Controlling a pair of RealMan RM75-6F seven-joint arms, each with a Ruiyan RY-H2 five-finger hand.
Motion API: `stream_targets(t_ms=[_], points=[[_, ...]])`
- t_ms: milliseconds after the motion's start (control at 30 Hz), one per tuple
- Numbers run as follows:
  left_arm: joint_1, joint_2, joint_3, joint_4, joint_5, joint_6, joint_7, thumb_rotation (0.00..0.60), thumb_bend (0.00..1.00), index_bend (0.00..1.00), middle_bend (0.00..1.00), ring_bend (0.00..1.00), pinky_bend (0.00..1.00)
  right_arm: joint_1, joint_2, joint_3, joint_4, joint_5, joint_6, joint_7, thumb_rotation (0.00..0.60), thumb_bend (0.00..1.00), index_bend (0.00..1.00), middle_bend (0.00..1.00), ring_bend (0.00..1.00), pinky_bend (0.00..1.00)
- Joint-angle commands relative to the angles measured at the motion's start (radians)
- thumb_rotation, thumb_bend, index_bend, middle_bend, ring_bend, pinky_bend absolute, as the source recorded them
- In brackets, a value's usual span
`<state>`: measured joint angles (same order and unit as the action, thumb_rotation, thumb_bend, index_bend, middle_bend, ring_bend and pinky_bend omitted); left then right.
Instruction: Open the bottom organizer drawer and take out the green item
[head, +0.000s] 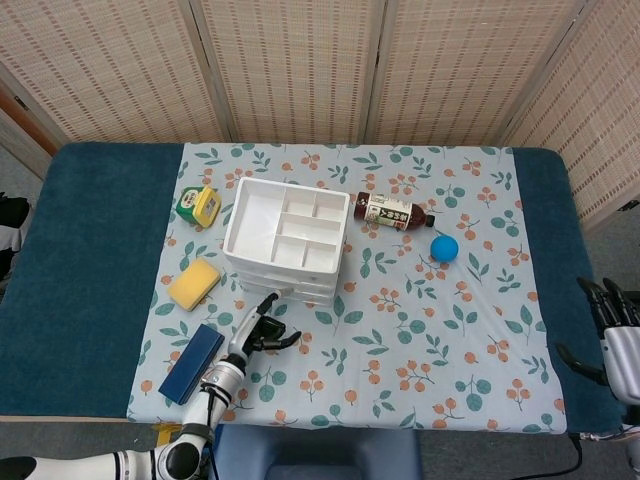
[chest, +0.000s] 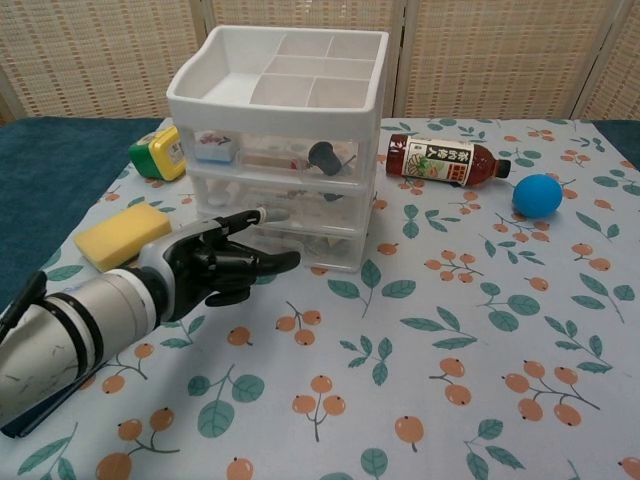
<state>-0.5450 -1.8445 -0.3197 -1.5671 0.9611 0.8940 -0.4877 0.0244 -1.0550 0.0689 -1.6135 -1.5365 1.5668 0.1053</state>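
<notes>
The white three-drawer organizer (head: 285, 238) (chest: 280, 150) stands on the floral cloth with all drawers closed. Its clear bottom drawer (chest: 300, 247) shows only pale contents; I cannot make out a green item inside. My left hand (chest: 215, 268) (head: 258, 330) is at the front left of the organizer, holding nothing. One fingertip (chest: 262, 214) reaches the front of the lower drawers, and its thumb points right just before the bottom drawer. My right hand (head: 612, 322) hangs off the table's right edge, fingers spread and empty.
A yellow sponge (chest: 122, 234) and a green-and-yellow container (chest: 160, 152) lie left of the organizer. A dark blue box (head: 191, 362) lies beside my left forearm. A tea bottle (chest: 443, 160) lies on its side and a blue ball (chest: 538, 195) sits to the right.
</notes>
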Motion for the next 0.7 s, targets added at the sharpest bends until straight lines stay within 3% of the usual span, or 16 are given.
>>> stream_targets(t_ms=[33,700], points=[[0.002,-0.011,-0.011,0.007,-0.01,0.0,-0.008,0.6,0.25,0.15,0.98,1.0,1.0,-0.001,0.0,0.0,0.0,0.0,0.001,0.0,0.6,0.23,0.02,0.11,0.07,0.15],[0.002,-0.046,-0.084,0.042,-0.056,-0.079,-0.113,0.6,0.25,0.23,0.98,1.0,1.0,-0.01,0.003,0.001,-0.003,0.014,0.0,-0.001,0.6,0.23,0.02,0.11,0.07,0.15]])
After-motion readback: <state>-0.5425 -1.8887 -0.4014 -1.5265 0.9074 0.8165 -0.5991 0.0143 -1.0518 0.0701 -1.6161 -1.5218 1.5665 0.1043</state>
